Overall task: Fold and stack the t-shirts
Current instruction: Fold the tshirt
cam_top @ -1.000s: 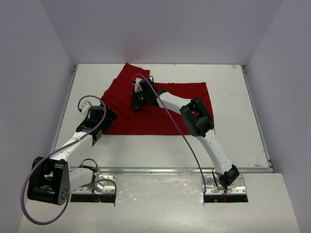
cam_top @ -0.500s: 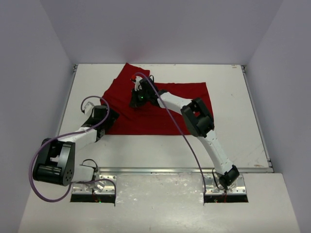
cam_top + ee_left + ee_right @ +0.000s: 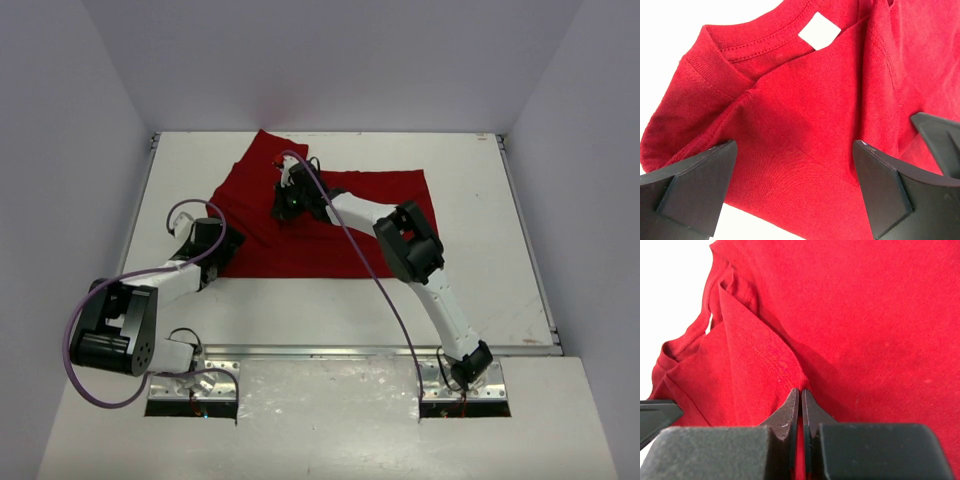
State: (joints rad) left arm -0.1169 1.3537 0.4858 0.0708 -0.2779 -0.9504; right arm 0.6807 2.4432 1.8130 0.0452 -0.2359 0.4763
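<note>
The deep-red t-shirt (image 3: 330, 225) lies spread on the white table, its upper left part folded over. My left gripper (image 3: 203, 248) is open at the shirt's left edge, its jaws wide either side of the cloth below the collar (image 3: 735, 52) with its white tag (image 3: 819, 31). My right gripper (image 3: 287, 197) is over the shirt's upper left part, shut on a raised fold of the red cloth (image 3: 765, 355), which is pinched between its fingertips (image 3: 801, 392).
The white table (image 3: 480, 280) has a metal rail along its near edge (image 3: 380, 350). Grey walls stand to the left, right and back. Purple cables loop off both arms.
My left gripper has moved toward the shirt's left edge and lowered there; the arm has folded back. My right gripper has stayed nearly still, shifting slightly, still holding the fold.
</note>
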